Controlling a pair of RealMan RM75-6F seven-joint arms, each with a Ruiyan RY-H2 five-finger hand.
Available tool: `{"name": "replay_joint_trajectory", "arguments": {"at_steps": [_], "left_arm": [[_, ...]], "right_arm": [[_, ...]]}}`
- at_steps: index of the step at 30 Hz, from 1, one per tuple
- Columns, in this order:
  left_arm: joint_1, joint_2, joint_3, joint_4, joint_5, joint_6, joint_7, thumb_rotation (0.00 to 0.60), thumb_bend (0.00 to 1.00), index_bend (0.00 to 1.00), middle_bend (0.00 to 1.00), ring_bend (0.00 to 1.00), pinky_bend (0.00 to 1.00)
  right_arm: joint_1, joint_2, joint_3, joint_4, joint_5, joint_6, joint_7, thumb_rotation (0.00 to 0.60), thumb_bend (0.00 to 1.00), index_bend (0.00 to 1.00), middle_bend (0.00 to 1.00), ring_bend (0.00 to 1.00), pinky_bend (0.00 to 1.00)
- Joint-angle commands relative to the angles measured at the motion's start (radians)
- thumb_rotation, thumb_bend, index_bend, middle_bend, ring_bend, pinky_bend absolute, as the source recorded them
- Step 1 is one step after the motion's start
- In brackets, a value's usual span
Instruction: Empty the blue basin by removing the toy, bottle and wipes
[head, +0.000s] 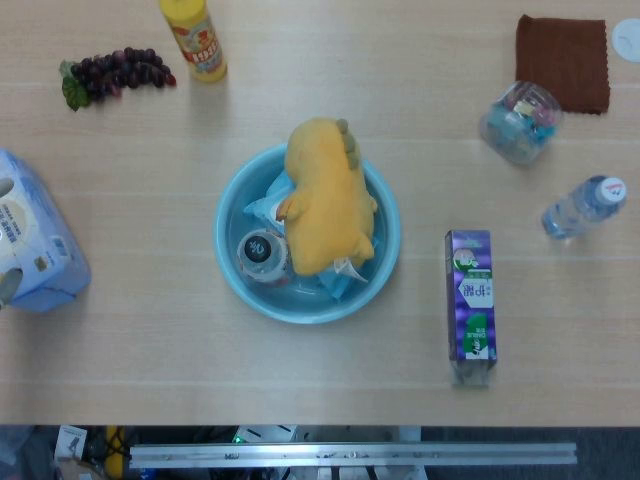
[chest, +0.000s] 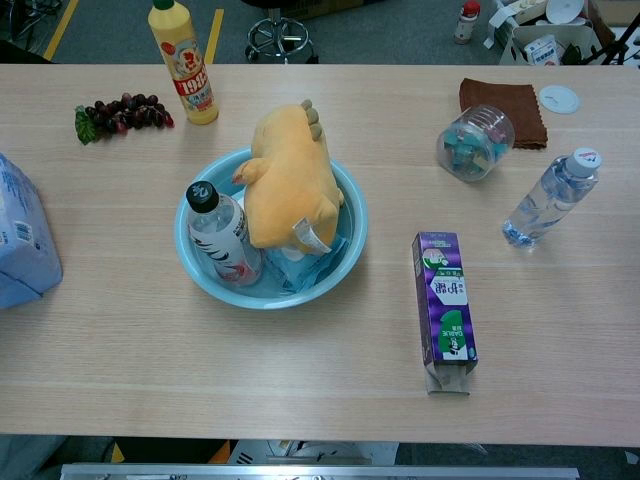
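A blue basin (head: 234, 275) (chest: 355, 215) stands at the table's middle. An orange plush toy (head: 328, 196) (chest: 287, 180) lies across it, leaning on the far rim. A bottle with a black cap (head: 262, 253) (chest: 222, 235) stands in the basin's left part. A pack of wipes (head: 336, 280) (chest: 305, 262) lies under the toy, only its light blue edge showing. Only the left hand's fingertips show, at the head view's left edge.
A purple carton (head: 470, 295) (chest: 443, 300) lies right of the basin. A water bottle (head: 583, 207) (chest: 550, 198), a clear jar (head: 519, 122) (chest: 474, 142) and a brown cloth (head: 563, 62) sit far right. A yellow bottle (head: 194, 38) (chest: 182, 61), grapes (head: 115, 72) and a tissue pack (head: 35, 235) (chest: 22, 235) are at left.
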Motion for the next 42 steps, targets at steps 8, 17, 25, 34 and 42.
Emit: {"name": "replay_joint_trajectory", "arguments": {"at_steps": [8, 17, 25, 34, 42], "left_arm": [[0.001, 0.0, 0.001, -0.004, 0.016, 0.011, 0.004, 0.6, 0.25, 0.16, 0.17, 0.06, 0.21], [0.002, 0.011, 0.002, -0.018, 0.02, 0.009, 0.012, 0.6, 0.25, 0.16, 0.17, 0.06, 0.21], [0.0, 0.017, 0.001, -0.03, 0.022, 0.007, 0.008, 0.6, 0.25, 0.16, 0.17, 0.06, 0.21], [0.012, 0.021, 0.008, -0.025, 0.02, 0.016, -0.005, 0.6, 0.25, 0.16, 0.17, 0.06, 0.21], [0.017, 0.02, 0.005, -0.004, 0.01, 0.023, -0.033, 0.6, 0.25, 0.16, 0.17, 0.06, 0.21]], "right_arm": [[0.016, 0.004, 0.003, -0.006, -0.016, -0.011, 0.008, 0.6, 0.09, 0.34, 0.41, 0.36, 0.45], [0.09, 0.009, 0.024, -0.038, -0.078, -0.073, -0.01, 0.6, 0.09, 0.34, 0.41, 0.35, 0.45], [0.26, -0.02, 0.073, -0.118, -0.072, -0.288, -0.096, 0.6, 0.0, 0.31, 0.37, 0.3, 0.42], [0.465, -0.185, 0.123, -0.123, 0.104, -0.537, -0.266, 0.6, 0.0, 0.02, 0.17, 0.05, 0.2], [0.621, -0.364, 0.139, -0.059, 0.268, -0.632, -0.449, 0.6, 0.0, 0.0, 0.13, 0.04, 0.19]]}}
